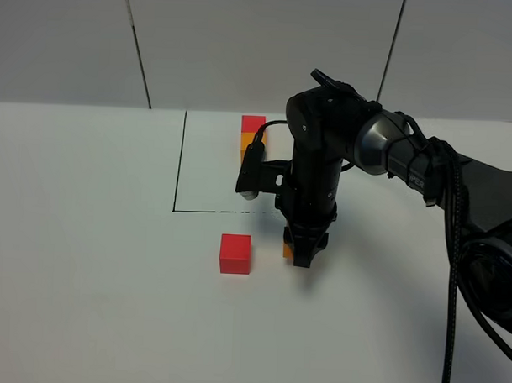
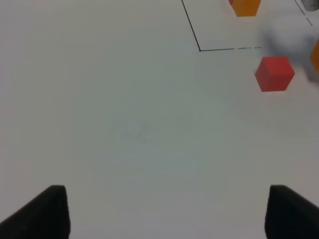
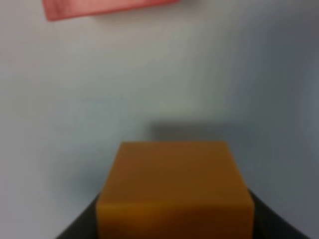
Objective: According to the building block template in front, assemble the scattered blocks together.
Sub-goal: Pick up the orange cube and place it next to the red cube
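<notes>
Scattered blocks: two loose cubes are lying apart on the white table (image 1: 84, 303), not yet joined.
Left claw (image 2: 169, 213): is hanging spread wide over bare table, gripping nothing, well away from the cubes.
Drawn square (image 1: 179, 164): is framing the pattern. Only its left and near lines are showing, and the arm is hiding the rest.
Red block (image 1: 235, 253): is sitting flat just outside the near line of the drawn square, with nothing touching it.
Building block template (image 1: 252, 131): is standing inside the frame toward its far side, red cube behind and orange cube in front, the two touching.
Orange block (image 3: 174, 191): is sitting to the right of the red block with a clear gap between them. The fingers are hiding most of it in the high view, and I cannot tell whether it is resting on the table or being raised.
Right claw (image 1: 304, 250): is pointing straight down and pinching the orange block between its fingers.
Progress: one cube is looking grasped; the joining is looking not yet begun.
Remaining: by my judgement, what is waiting is bringing the orange block flush against the red block, red behind and orange in front, as the pattern is showing.
Counts: two loose cubes are showing (one red, one orange), plus one template of two cubes, one drawn square and two claws.
</notes>
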### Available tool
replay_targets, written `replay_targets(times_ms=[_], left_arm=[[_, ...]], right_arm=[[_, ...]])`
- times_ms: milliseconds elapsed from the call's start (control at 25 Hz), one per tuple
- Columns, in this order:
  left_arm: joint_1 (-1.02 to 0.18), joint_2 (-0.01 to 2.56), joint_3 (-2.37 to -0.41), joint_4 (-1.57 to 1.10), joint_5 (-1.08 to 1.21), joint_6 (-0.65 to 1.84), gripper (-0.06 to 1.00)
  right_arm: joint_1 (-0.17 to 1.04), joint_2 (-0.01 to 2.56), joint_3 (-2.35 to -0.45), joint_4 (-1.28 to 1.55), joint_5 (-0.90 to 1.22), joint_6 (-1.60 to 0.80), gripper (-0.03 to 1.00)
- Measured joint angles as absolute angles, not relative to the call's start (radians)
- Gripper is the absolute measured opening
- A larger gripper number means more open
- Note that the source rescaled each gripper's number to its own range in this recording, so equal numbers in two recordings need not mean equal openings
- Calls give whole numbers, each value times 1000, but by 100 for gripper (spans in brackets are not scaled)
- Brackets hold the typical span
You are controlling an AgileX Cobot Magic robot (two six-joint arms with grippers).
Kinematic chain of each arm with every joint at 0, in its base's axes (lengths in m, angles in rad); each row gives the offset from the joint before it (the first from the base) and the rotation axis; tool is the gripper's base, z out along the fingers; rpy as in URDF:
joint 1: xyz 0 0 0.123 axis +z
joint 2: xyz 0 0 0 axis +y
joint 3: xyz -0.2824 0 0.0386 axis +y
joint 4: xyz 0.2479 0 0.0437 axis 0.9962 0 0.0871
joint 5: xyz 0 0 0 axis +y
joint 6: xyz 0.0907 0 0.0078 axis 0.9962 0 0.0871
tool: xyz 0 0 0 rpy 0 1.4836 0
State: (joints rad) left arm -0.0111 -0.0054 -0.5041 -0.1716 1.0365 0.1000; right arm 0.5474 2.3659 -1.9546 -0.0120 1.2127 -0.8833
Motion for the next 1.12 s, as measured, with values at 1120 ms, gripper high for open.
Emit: replay_targets(times_ms=[1120], left_arm=[[-11,-5,-504,-172,1037,100,68]], right_arm=[[619,2443,-1974,-45,1211,-811,0]])
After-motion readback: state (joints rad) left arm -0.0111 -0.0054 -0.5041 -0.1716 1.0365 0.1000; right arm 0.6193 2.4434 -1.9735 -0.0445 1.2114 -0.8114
